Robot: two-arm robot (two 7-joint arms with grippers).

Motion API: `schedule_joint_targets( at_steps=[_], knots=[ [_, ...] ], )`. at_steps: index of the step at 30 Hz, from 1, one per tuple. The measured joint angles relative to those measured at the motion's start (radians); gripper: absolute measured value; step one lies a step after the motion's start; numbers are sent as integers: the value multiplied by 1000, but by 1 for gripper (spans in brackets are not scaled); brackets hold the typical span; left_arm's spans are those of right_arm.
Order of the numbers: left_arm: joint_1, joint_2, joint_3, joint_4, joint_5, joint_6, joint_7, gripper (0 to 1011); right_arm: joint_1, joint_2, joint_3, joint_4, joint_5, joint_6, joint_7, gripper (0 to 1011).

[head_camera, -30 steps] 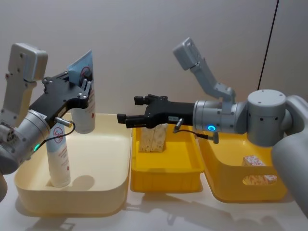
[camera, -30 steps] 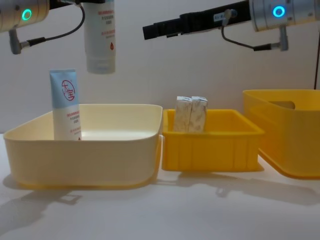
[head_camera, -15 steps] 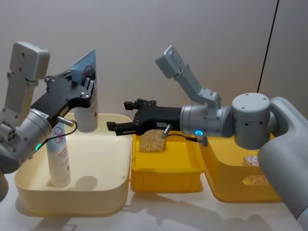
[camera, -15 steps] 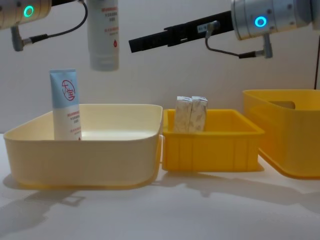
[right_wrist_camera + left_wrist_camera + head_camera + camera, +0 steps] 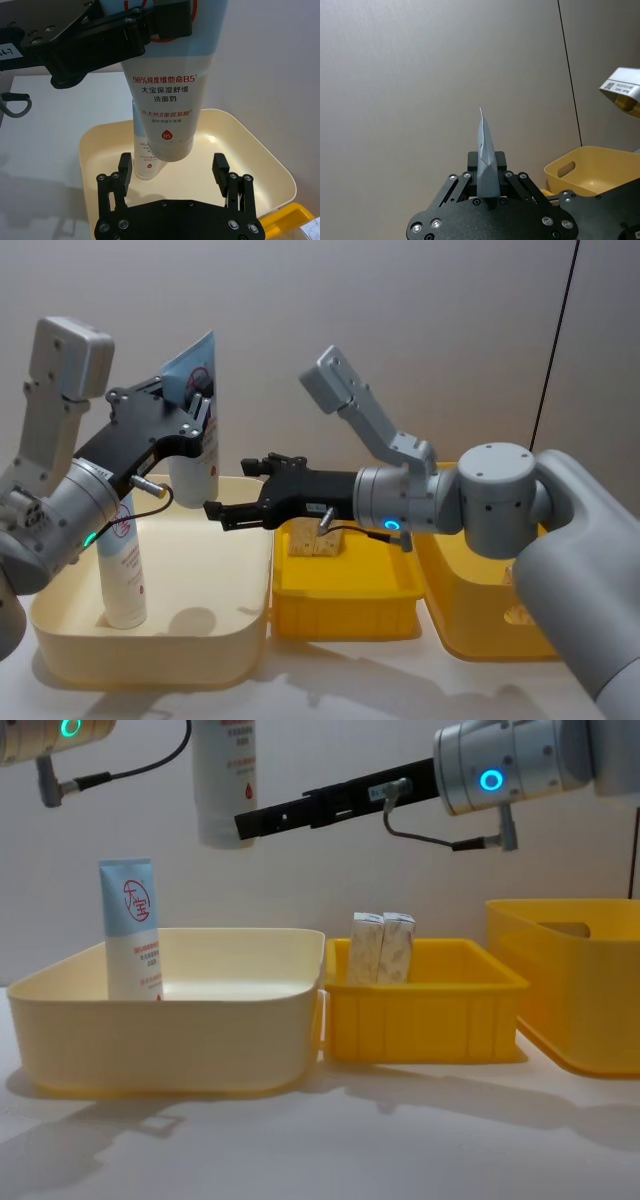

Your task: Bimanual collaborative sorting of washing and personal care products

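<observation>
My left gripper (image 5: 196,423) is shut on the light-blue crimped top of a white squeeze tube (image 5: 191,472), which hangs cap-down above the cream bin (image 5: 60,635). In the left wrist view the tube's top (image 5: 486,152) stands between the shut fingers. My right gripper (image 5: 226,510) reaches in from the right, open, with its fingers (image 5: 123,171) on either side of the hanging tube's (image 5: 168,107) lower end and not touching it. A second tube (image 5: 131,928) stands upright in the cream bin. Two cream cartons (image 5: 382,948) stand in the small yellow bin (image 5: 425,1015).
A larger yellow bin (image 5: 585,1000) stands at the far right, beside the small one. The three bins sit in a row on the white table, close to each other. A plain wall is right behind them.
My right gripper has moved left from above the small yellow bin to the held tube's lower end. My left gripper has shifted the tube slightly right and up.
</observation>
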Motion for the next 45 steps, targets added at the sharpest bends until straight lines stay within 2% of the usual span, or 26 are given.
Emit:
schedule_joint_targets(
  at_steps=[19, 45],
  knots=[
    [37, 8, -16, -45, -14, 9, 16, 197, 16, -43, -14, 60, 15, -28, -28, 1001],
    [40, 2, -15, -46, -26, 6, 20, 197, 59, -81, -40, 145, 39, -61, -5, 1001]
  ],
)
